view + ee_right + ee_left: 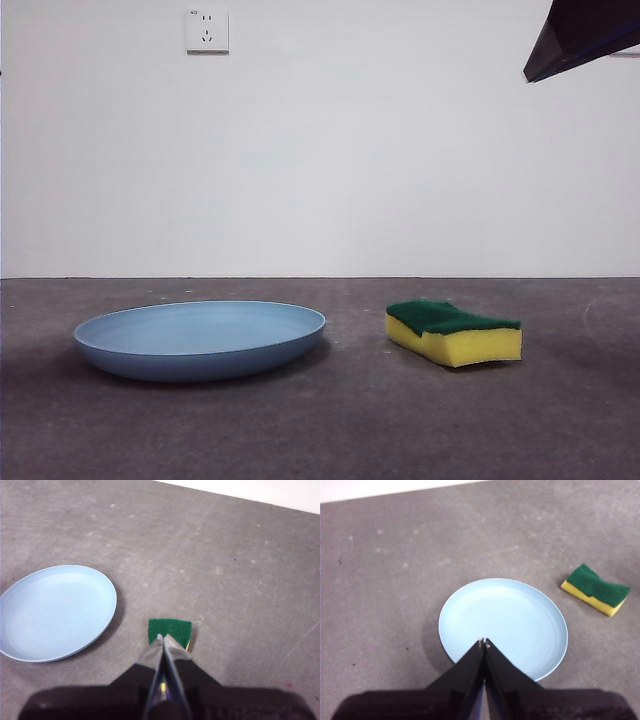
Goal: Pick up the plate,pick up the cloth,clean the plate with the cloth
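The light-blue plate [200,338] lies flat on the grey table, left of centre. The cloth [455,331], a yellow sponge with a green scouring top, rests to its right, apart from it. High above the plate [503,625] hangs my left gripper [483,642], shut and holding nothing; the cloth [596,589] shows off to one side in that view. My right gripper [163,639] hovers well above the cloth [170,629], also shut and holding nothing, with the plate [55,611] beside it. One arm shows only as a dark tip [585,35] at the front view's top right.
A white wall with a socket [207,30] stands behind the table. Bare grey tabletop [350,420] surrounds the plate and the cloth.
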Robot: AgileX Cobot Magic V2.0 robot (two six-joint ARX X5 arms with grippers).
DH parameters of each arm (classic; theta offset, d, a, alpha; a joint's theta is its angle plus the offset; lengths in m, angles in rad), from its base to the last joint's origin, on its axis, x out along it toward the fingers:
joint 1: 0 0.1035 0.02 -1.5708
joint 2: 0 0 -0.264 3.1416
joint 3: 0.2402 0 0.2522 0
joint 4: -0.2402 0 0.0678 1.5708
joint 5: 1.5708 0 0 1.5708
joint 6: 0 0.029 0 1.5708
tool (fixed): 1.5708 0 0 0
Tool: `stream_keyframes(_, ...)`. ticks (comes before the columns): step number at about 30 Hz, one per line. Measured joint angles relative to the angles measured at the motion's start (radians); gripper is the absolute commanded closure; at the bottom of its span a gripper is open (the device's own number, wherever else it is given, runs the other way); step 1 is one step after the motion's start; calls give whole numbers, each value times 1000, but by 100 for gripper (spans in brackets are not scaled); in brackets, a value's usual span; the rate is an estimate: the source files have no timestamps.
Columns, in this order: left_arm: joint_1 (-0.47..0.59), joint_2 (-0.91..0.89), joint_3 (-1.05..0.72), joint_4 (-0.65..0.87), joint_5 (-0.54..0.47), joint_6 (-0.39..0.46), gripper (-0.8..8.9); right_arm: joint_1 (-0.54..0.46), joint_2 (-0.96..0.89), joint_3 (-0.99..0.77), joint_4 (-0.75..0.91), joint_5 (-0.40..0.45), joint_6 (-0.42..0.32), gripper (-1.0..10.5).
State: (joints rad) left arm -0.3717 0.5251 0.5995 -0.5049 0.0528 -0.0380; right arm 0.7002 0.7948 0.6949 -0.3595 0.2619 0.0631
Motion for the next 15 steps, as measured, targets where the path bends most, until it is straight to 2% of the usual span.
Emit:
stream_keyframes(3,15,-46,0,11,6,-25,816,0,0,0,0,0,0,962)
stream_keyframes(7,90,-129,-24,71,3,-21,816,0,-1,0,0,0,0,962)
stream_keyframes(13,216,-268,-240,320,5,2,816,0,-1,0,0,0,0,962)
stream_keyframes(15,232,-311,-306,356,7,2,816,0,-1,0,0,0,0,962)
